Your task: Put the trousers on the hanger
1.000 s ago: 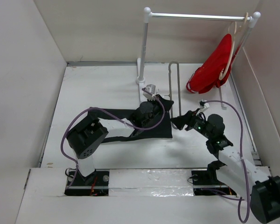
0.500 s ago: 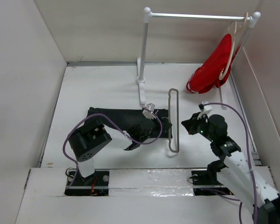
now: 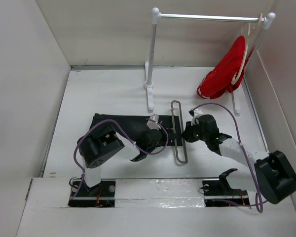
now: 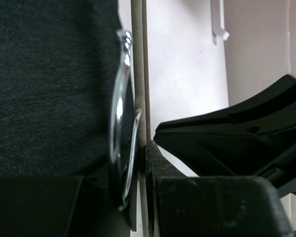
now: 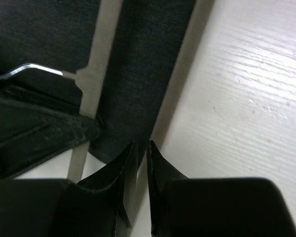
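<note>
The left tool [image 4: 142,148] clamps the hanger [image 5: 99,59] near its hook; the right tool [image 5: 139,148] sits beside its outer bar. The trousers [image 3: 118,126] lie flat on the bench [image 3: 103,94], edge inside the hanger's frame. Risk: the thin bar slips, or fabric bunches instead of threading.

Bare table [image 3: 103,94] open far left, up to back wall. Rack [image 3: 149,54] upright and foot stand just beyond the trousers [image 3: 124,123]. Red garment [image 3: 226,69] hangs over far-right corner. Left gripper [image 3: 166,134] and right gripper [image 3: 186,134] crowd the hanger [image 4: 139,59] from both sides; hardly any gap between.
</note>
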`<state>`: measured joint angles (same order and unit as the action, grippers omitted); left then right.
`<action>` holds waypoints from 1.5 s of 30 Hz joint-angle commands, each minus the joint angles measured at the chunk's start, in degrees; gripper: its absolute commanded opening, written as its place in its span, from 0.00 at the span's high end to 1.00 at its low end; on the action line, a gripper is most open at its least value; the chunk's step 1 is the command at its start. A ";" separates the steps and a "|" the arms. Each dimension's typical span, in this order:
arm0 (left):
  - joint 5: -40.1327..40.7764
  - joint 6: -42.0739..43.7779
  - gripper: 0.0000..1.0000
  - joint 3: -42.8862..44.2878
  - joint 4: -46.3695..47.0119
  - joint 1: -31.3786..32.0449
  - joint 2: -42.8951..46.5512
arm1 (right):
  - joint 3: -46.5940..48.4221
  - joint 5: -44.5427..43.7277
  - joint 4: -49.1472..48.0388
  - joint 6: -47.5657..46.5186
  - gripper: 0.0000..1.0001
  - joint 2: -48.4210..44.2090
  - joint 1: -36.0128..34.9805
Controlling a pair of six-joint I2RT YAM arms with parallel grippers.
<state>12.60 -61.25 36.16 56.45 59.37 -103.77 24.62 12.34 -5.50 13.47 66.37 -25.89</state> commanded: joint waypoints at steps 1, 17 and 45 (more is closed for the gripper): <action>-1.60 -0.71 1.00 2.24 3.49 -0.75 -2.05 | 4.29 -1.09 -8.12 -0.64 0.81 4.46 -1.70; -2.93 -1.32 1.00 2.77 7.45 -1.28 -6.36 | 5.88 -7.06 -13.31 0.59 0.67 15.54 -2.76; -1.97 -0.27 1.00 0.93 9.47 -1.81 -6.97 | 0.43 -4.34 -22.45 5.24 0.76 21.61 -4.97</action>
<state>9.98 -63.51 37.47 63.72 57.36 -111.04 26.81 4.56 -24.97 16.53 85.71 -30.44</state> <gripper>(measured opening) 0.047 0.269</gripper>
